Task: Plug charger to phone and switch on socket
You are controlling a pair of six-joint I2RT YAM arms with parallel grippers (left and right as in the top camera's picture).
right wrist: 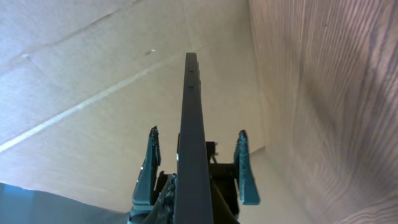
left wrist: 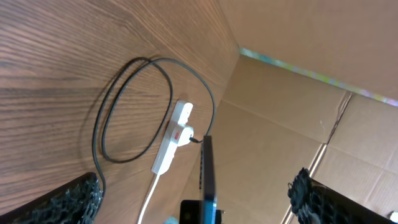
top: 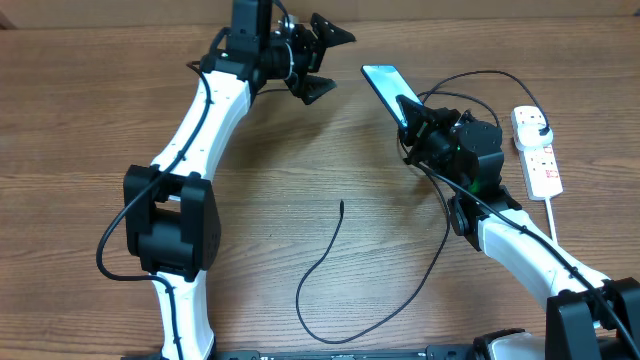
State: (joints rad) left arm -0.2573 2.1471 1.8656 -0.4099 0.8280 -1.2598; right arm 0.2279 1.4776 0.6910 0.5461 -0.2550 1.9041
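My right gripper (top: 412,118) is shut on the lower end of the phone (top: 382,82) and holds it tilted above the table, blue screen up. In the right wrist view the phone (right wrist: 191,106) stands edge-on between the teal jaws (right wrist: 196,134). The charger cable (top: 318,262) lies looped on the table with its free tip (top: 342,204) at the centre. Its black plug (top: 540,131) sits in the white socket strip (top: 545,170). My left gripper (top: 328,63) is open and empty, left of the phone. The left wrist view shows the phone (left wrist: 207,165) edge-on, the strip (left wrist: 173,140) and the cable loop (left wrist: 102,124).
The strip's white cord (top: 552,215) runs toward the front right beside my right arm. A cardboard wall (left wrist: 298,112) stands behind the table's far edge. The cable's slack passes under my right arm.
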